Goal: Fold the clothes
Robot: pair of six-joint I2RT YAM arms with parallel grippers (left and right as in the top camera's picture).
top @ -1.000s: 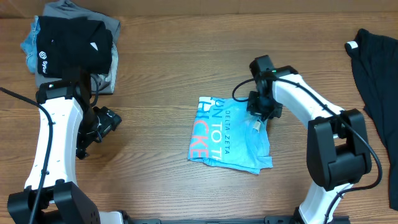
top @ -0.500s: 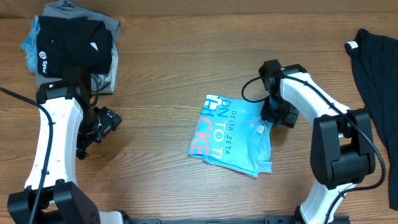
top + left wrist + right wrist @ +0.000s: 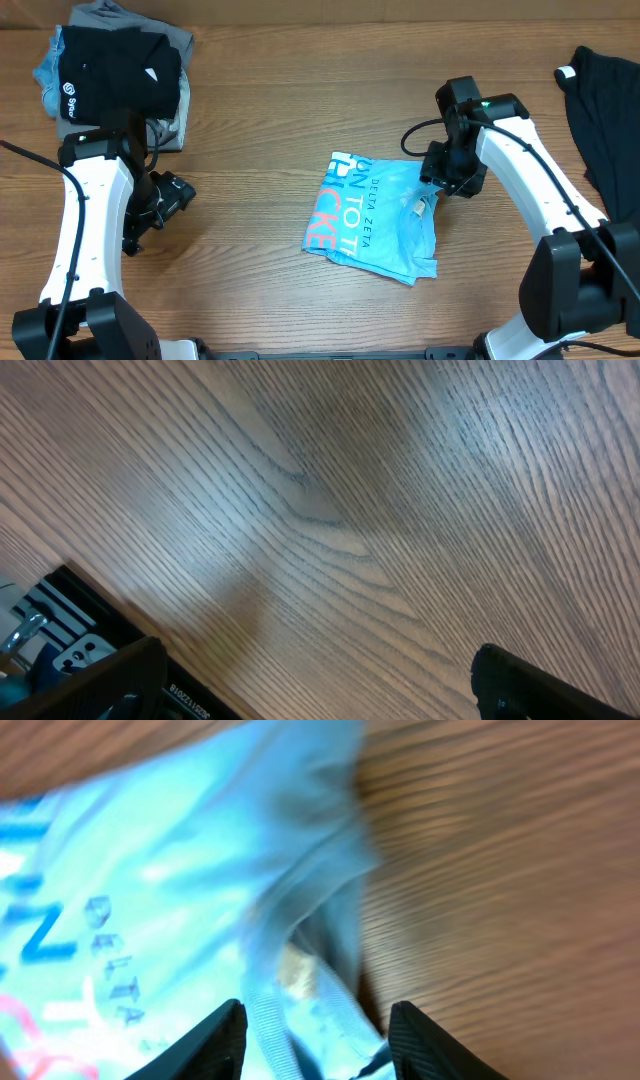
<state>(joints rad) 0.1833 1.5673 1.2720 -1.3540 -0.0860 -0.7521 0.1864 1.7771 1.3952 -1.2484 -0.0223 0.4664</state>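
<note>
The light blue T-shirt (image 3: 372,218) lies folded into a small rectangle at the table's middle, coral and white lettering facing up. My right gripper (image 3: 440,185) hovers at its upper right corner. In the right wrist view its jaws (image 3: 315,1020) stand apart, the shirt's ribbed collar (image 3: 265,1020) lying loose between them and the rest of the shirt (image 3: 170,870) spreading to the left. My left gripper (image 3: 140,235) is far to the left, wide open over bare wood (image 3: 320,680). A black garment (image 3: 605,110) with a white tag (image 3: 567,73) lies at the right edge.
A stack of folded clothes (image 3: 115,70), black on top of grey and blue pieces, sits at the back left corner just behind my left arm. Bare wooden table (image 3: 300,100) stretches between the stack and the shirt.
My right gripper has opened and drawn back to the right, off the shirt to its upper right corner. The shirt shifted slightly right, then stayed put. The left arm has not moved.
</note>
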